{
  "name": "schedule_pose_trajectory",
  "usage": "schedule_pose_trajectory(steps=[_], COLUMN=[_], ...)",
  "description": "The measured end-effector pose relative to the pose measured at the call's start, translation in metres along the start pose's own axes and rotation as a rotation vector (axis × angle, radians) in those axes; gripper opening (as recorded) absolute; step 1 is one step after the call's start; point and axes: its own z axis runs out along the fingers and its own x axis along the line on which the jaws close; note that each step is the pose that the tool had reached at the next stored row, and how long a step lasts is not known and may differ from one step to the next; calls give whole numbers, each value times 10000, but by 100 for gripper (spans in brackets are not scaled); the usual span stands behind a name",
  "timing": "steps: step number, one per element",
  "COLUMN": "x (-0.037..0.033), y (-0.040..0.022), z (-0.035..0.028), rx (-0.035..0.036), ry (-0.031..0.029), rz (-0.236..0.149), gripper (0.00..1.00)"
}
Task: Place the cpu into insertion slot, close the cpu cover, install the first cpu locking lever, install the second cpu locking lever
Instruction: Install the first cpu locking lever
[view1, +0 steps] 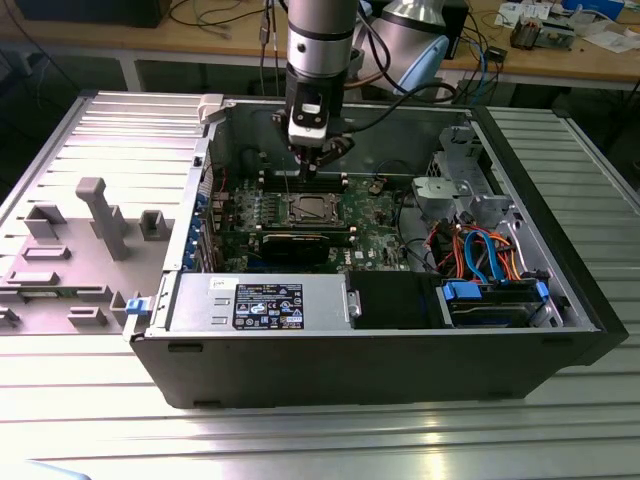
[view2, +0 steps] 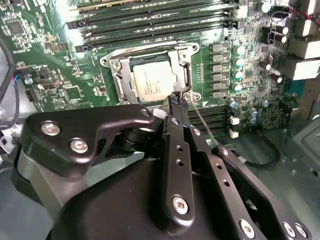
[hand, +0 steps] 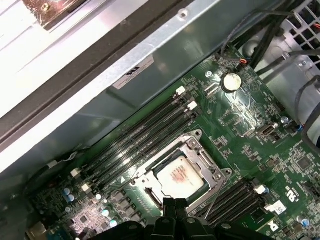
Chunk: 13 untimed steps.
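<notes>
The cpu (view2: 150, 82) lies flat in the insertion slot (view2: 113, 62) on the green motherboard, its silver top showing through the cpu cover (view2: 125, 85), which lies down around it. My gripper (view2: 177, 97) hangs just above the socket's edge, its black fingers shut together with nothing seen between them. A thin metal locking lever (view2: 205, 125) runs out from right beside the fingertips. In the first wrist view the cpu (hand: 180, 175) sits in its frame just past my gripper (hand: 174, 202). In the exterior view my gripper (view1: 318, 152) is above the cpu (view1: 308, 208), inside the open computer case.
Long memory slots (view2: 150, 22) flank the socket on both sides. The case's rear wall (hand: 125, 65) stands close behind. A black labelled power supply (view1: 265, 305) and a drive bay with blue parts and cables (view1: 490, 295) fill the case front. A grey plastic shroud (view1: 95, 225) lies outside the case.
</notes>
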Motion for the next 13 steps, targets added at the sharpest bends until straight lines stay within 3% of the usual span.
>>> schedule_pose_trajectory(steps=[5,6,7,9,11,13], x=[0,1,0,0,0,-11], y=[0,-1,0,0,0,-16], z=[4,5,7,8,11,17], rx=[18,-9,-66,-127,-255,-434], ry=[-4,-44,-127,-176,-87,32], rz=[-652,-734,-783,-961,-1261,-1451], gripper=[11,11,11,11,11,11])
